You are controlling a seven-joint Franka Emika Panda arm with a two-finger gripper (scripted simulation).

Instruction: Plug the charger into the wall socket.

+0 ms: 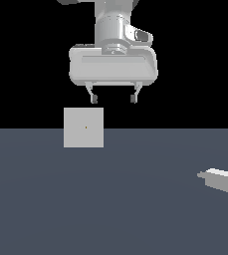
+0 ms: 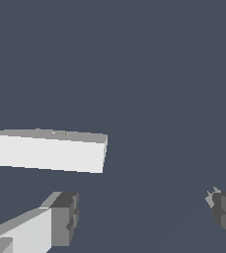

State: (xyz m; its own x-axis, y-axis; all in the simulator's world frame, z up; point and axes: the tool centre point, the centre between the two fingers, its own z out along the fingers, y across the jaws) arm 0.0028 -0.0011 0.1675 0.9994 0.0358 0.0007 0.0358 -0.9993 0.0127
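Note:
The charger (image 1: 223,180) is a small light-grey block lying on the dark floor at the exterior view's right edge, its short prong stub pointing toward the exterior view's left. The wall socket (image 1: 83,127) is an upright light-grey square plate with a tiny dark dot at its centre; in the wrist view it shows from above as a pale slab (image 2: 45,150). My gripper (image 1: 113,99) hangs high above the floor, just above and to the right of the socket, far from the charger. Its jaws are spread wide and hold nothing; both fingertips show in the wrist view.
The dark grey floor (image 1: 110,209) spreads across the lower half of the exterior view, with a black background behind it. Nothing else stands on it.

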